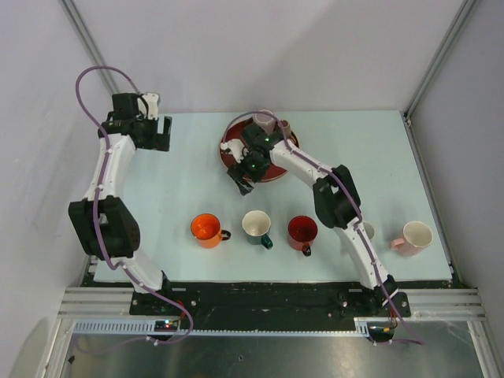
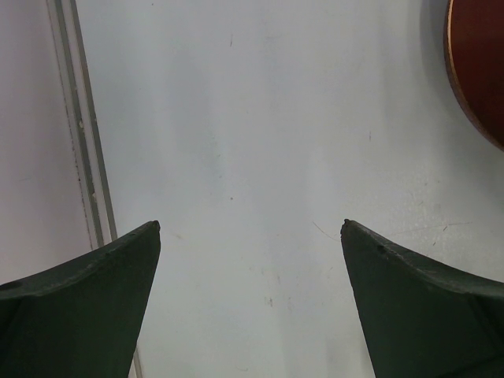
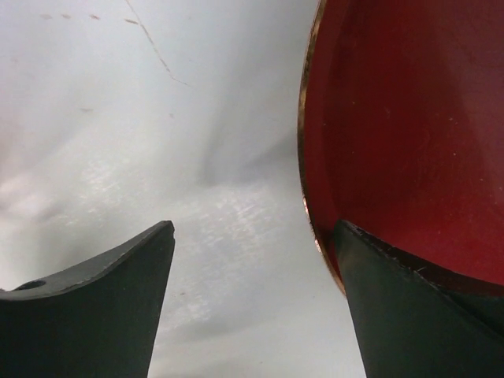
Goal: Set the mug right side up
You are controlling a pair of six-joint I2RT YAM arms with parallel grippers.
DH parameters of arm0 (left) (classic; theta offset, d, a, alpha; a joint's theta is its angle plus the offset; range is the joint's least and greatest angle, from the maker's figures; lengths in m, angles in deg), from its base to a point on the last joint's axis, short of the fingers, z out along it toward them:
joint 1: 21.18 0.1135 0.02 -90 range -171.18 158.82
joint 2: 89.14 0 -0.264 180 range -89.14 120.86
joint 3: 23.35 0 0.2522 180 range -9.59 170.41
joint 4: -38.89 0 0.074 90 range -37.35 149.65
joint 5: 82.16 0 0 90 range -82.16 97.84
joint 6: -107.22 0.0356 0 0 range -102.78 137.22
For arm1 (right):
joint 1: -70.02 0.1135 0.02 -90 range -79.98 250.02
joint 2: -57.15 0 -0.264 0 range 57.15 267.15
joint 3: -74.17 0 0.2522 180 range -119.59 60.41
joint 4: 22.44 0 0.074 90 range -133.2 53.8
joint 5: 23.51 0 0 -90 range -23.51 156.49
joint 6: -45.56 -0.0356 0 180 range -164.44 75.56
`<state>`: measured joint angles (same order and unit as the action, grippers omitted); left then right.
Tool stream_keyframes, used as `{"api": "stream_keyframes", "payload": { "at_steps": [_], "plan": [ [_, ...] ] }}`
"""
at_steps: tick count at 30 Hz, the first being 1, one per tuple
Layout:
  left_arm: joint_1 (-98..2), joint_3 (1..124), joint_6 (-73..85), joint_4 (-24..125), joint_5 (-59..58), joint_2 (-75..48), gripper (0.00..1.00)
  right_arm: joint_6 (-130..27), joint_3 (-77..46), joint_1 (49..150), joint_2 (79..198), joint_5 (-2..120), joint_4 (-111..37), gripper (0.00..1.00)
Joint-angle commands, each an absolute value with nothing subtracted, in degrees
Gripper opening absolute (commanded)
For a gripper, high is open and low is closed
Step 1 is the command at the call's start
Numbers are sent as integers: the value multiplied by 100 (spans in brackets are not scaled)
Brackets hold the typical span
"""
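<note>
My top camera is fixed high on the near side and looks down on the whole bench (image 1: 173, 189), with the red plate (image 1: 228, 155) at the far middle. The left wrist camera looks down past the left end effector (image 2: 250, 228) from well above the bench (image 2: 260, 157), left of the plate (image 2: 480, 63), which only clips its upper right corner. The right wrist camera sits closer, the right end effector (image 3: 252, 224) straddling the plate's (image 3: 409, 118) left rim. All three views share that rim and the bench (image 3: 118, 118) beside it.
</note>
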<state>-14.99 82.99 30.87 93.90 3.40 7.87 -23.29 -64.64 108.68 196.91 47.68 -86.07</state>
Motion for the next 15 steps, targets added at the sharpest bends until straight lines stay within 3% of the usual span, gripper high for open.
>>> {"api": "stream_keyframes", "payload": {
  "at_steps": [1,6,15],
  "plan": [
    [-1563,8318,3231,9318,331,776,100,-3068,-6819,10599,18704,4818,-8348,88],
    [-1619,8313,3287,9353,232,764,100,-3293,-6700,9886,18397,5312,-7859,97],
    [-1786,8347,3390,9413,241,738,100,-2821,-7547,8973,19340,5502,-8458,99]
  ]
}}
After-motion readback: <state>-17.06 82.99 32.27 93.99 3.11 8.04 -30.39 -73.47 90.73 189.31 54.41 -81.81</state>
